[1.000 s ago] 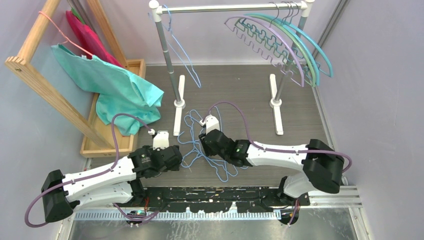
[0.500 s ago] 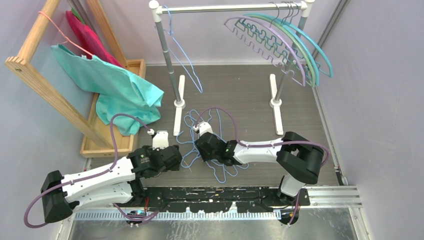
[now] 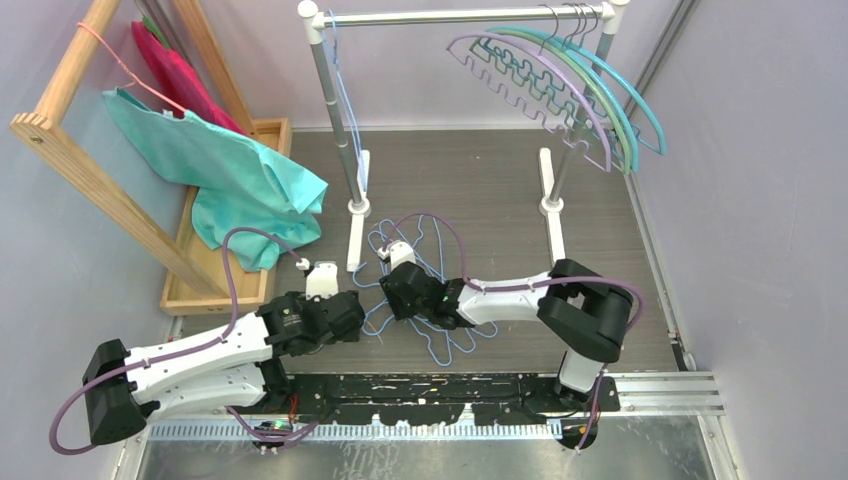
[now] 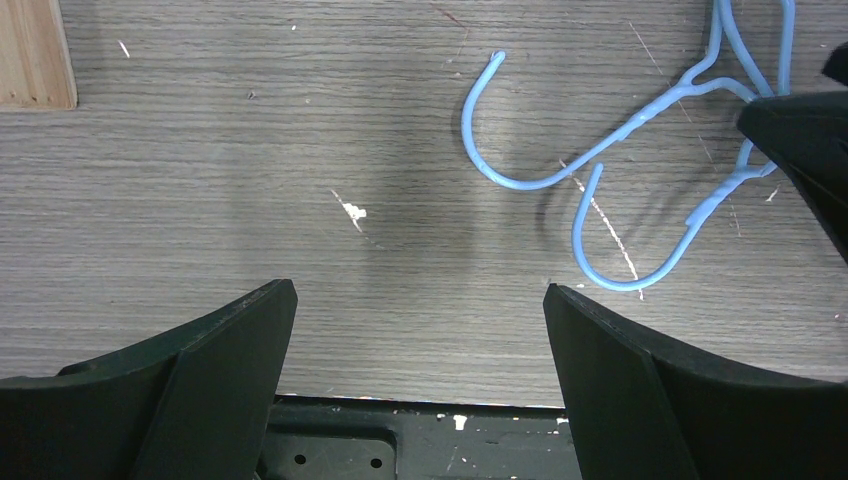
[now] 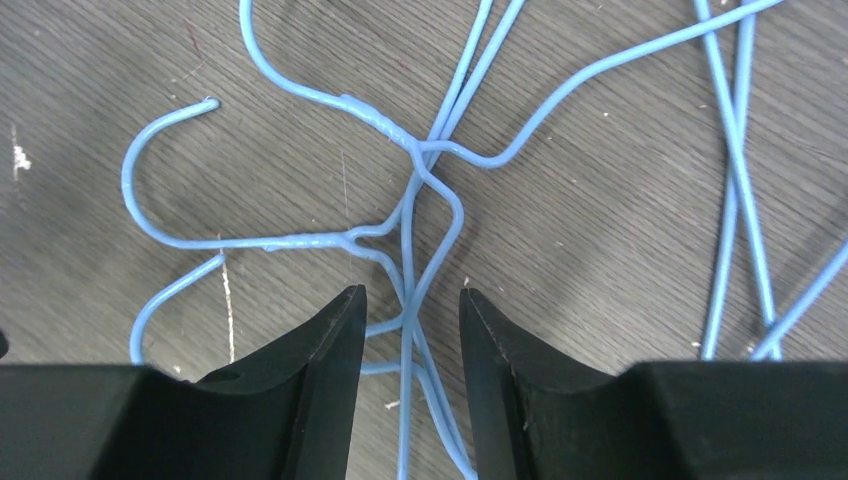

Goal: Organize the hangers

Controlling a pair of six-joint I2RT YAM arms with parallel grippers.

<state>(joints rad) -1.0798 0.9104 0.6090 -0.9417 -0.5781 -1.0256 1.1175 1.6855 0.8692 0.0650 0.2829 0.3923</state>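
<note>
Several light-blue wire hangers (image 3: 441, 343) lie tangled on the wood floor in front of the rack. My right gripper (image 3: 396, 284) is low over the pile's left side. In the right wrist view its jaws (image 5: 412, 300) stand a narrow gap apart around crossing wire necks (image 5: 405, 230), not clamped. My left gripper (image 3: 352, 303) rests wide open and empty just left of the pile; two hooks (image 4: 530, 170) lie ahead of it (image 4: 420, 300). One light-blue hanger (image 3: 347, 105) hangs at the rail's left end. Arched purple, green and teal hangers (image 3: 560, 85) hang at the right end.
The metal rack (image 3: 460, 16) stands on two white feet (image 3: 356, 215). A wooden frame (image 3: 70, 150) with a teal garment (image 3: 230, 170) on a pink hanger and a wooden tray (image 3: 215, 290) fill the left. Purple walls close both sides.
My right gripper has come down toward the pile and slightly left, its elbow folding in. The hanging light-blue hanger has swung in against the left post. The left arm is still.
</note>
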